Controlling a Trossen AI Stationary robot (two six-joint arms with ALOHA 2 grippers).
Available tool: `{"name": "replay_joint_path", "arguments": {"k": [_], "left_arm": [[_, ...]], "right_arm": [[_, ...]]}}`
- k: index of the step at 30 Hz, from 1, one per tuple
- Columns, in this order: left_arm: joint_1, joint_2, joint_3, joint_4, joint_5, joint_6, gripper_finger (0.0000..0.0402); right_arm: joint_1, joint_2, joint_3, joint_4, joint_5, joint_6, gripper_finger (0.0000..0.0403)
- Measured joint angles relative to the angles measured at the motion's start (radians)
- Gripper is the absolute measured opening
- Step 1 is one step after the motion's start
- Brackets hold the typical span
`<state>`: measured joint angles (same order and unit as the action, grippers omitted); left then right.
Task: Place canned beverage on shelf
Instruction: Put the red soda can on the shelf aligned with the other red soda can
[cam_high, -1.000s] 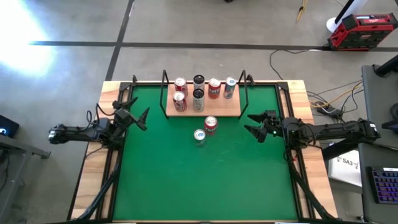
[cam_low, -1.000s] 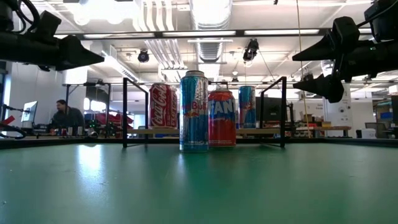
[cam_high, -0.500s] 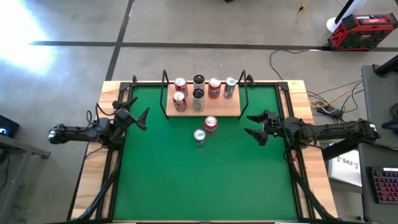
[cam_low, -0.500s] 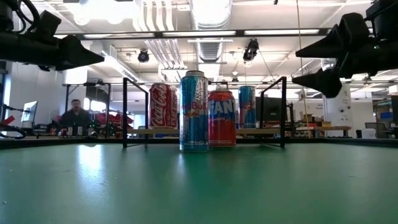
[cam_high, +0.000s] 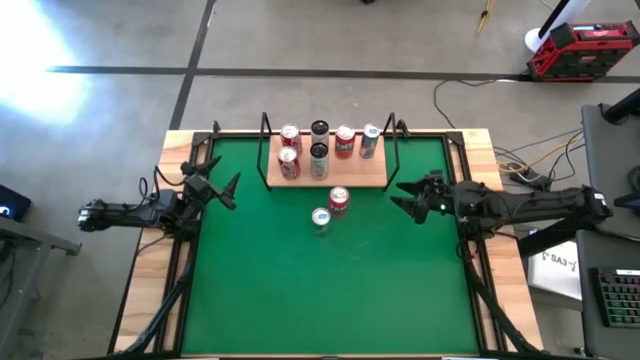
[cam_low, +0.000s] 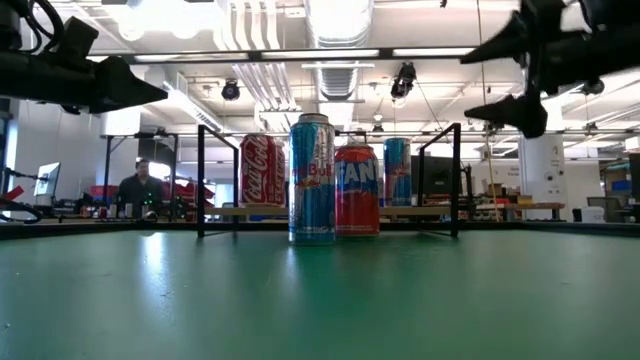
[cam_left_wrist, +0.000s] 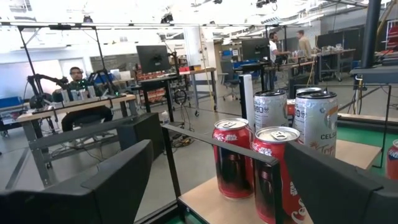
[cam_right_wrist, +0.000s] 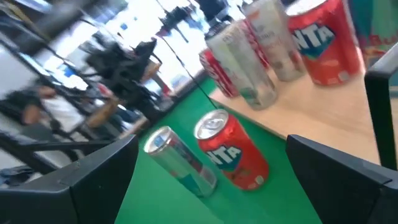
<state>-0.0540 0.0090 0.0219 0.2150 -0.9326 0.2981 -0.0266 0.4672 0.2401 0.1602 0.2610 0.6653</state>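
overhead, i see the shelf (cam_high: 327, 170) at the far middle of the counter's green mat (cam_high: 330, 290), carrying six upright cans. two more cans stand on the mat just in front of it: a red fanta can (cam_high: 339, 201) and, beside it toward me, a slim blue-and-silver can (cam_high: 321, 220). my right end effector (cam_high: 408, 199) hovers above the mat, right of the red can and apart from it, fingers spread and empty. my left end effector (cam_high: 222, 184) waits at the mat's left edge, fingers likewise apart, nothing between them. a person (cam_low: 139, 187) sits in the room behind.
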Motion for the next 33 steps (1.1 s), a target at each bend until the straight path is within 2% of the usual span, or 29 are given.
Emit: {"name": "replay_joint_path", "arguments": {"k": [4,11,14,19,24,33], "left_arm": [[0.0,0.0,0.0,0.0,0.0,0.0,0.0346],[0.0,0.0,0.0,0.0,0.0,0.0,0.0346],[0.0,0.0,0.0,0.0,0.0,0.0,0.0346],[0.0,0.0,0.0,0.0,0.0,0.0,0.0346],[0.0,0.0,0.0,0.0,0.0,0.0,0.0346],[0.0,0.0,0.0,0.0,0.0,0.0,0.0346]], "right_arm": [[0.02,0.141,0.202,-0.272,0.052,0.13,0.04],[0.02,0.435,0.525,-0.698,0.046,0.473,0.04],[0.02,0.545,0.655,-0.867,0.001,0.611,0.04],[0.02,0.701,0.86,-1.13,-0.094,0.644,0.04],[0.02,0.834,1.021,-1.255,-0.115,0.689,0.04],[0.02,1.047,1.223,-1.321,-0.115,0.728,0.04]]}}
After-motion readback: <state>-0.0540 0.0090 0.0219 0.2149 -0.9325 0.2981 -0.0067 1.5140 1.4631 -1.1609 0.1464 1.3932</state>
